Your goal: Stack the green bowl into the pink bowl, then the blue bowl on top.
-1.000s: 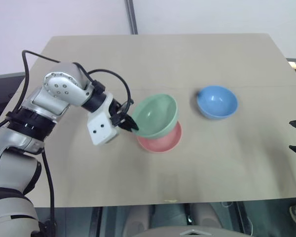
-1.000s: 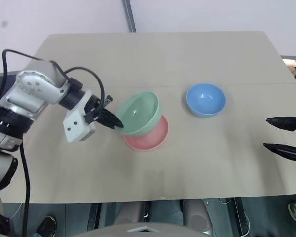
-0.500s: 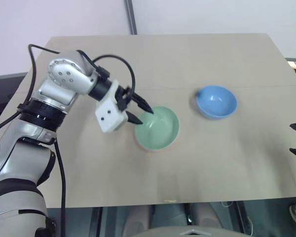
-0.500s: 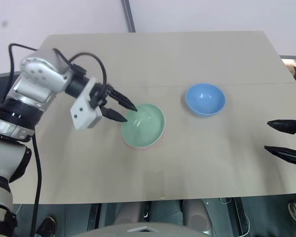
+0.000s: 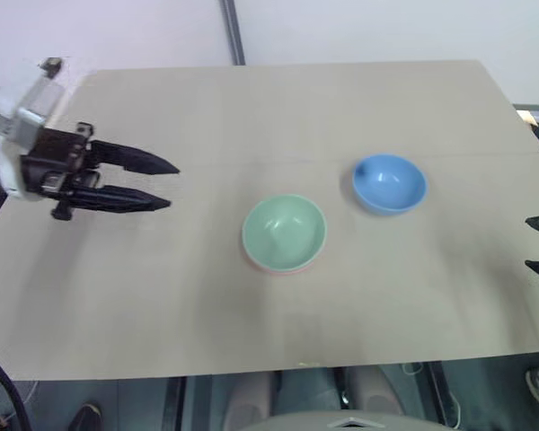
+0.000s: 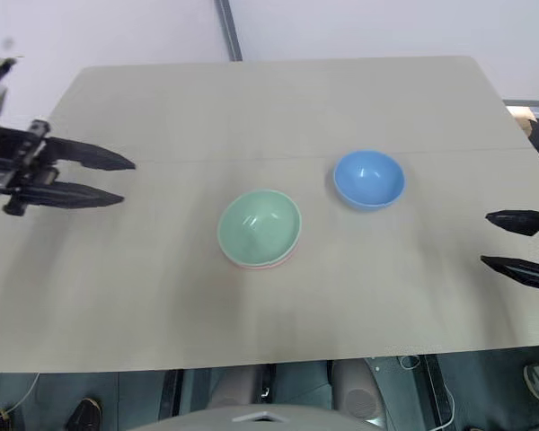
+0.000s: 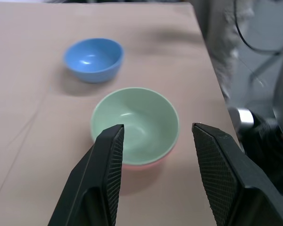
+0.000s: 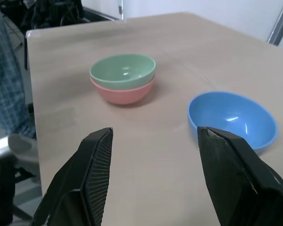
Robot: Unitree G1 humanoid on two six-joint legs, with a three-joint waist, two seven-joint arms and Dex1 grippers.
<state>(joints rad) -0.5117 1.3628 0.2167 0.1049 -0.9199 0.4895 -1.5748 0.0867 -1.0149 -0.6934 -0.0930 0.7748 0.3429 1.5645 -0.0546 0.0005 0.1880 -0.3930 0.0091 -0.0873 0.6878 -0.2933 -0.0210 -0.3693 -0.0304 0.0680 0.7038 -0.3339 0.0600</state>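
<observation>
The green bowl [image 5: 285, 232] sits nested upright inside the pink bowl [image 8: 123, 94], whose rim shows just beneath it, in the middle of the table. To their right and a little farther back stands the blue bowl [image 5: 389, 183], alone and upright. My left gripper [image 5: 164, 185] hovers well to the left of the stack, open and empty, its fingers pointing toward the bowls. At the table's right edge my right gripper [image 6: 487, 239] is open and empty, short of the blue bowl.
The bowls rest on a beige table [image 5: 278, 108]. A grey post [image 5: 229, 31] rises behind its far edge against a white wall. Dark floor lies beyond the left and right edges.
My left gripper let go of the green bowl, which settled level into the pink bowl. The gripper then drew back far to the left and rose, rolling its wrist. The right gripper stayed put.
</observation>
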